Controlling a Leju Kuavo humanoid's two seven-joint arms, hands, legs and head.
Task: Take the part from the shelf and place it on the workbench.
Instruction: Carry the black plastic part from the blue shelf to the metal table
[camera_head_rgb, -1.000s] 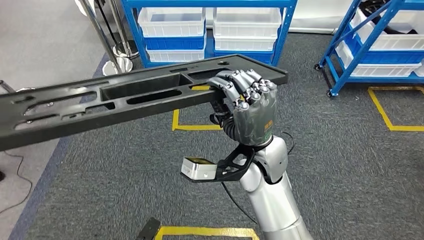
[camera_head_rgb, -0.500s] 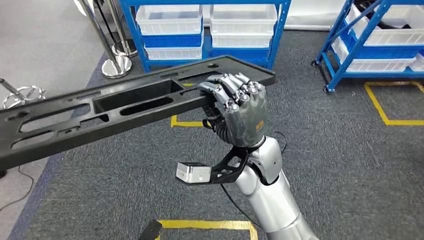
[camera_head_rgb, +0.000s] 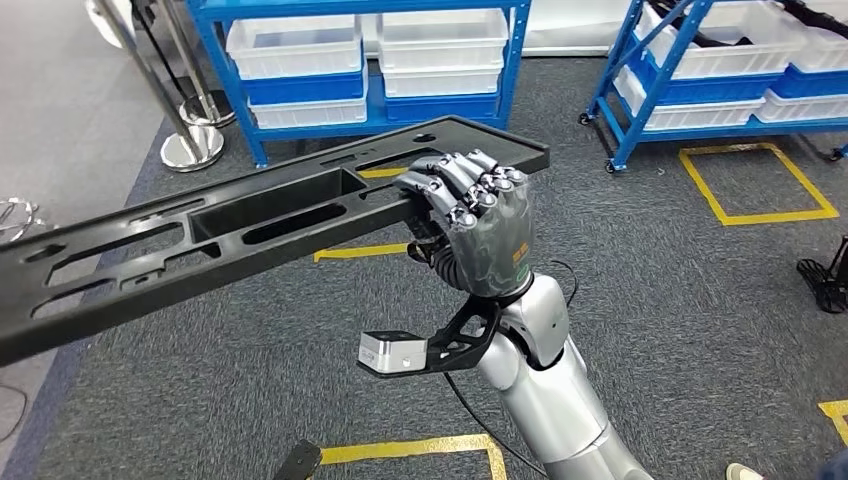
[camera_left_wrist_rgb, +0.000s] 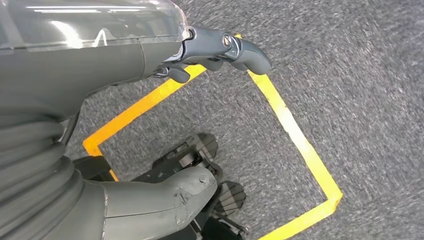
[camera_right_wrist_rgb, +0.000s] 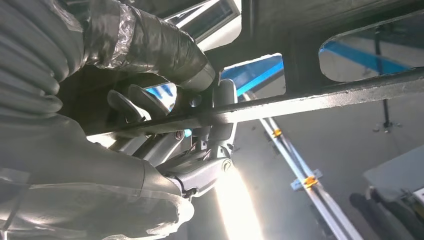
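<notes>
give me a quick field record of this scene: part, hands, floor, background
part: long black part with cut-outs, held level above the floor, reaching toward the picture's left
right hand: right hand grips the part near its right end
left hand: left hand holds nothing, hanging over yellow floor tape
floor: grey carpet
background: blue shelves with white bins
workbench: cannot tell where

Grey carpet (camera_head_rgb: 700, 320) marked with yellow tape squares (camera_head_rgb: 755, 185) covers the floor. Far off stand two blue shelving racks (camera_head_rgb: 515, 60) holding white bins (camera_head_rgb: 440, 40); chrome stanchions (camera_head_rgb: 190, 145) stand at far left on smooth grey floor.
</notes>
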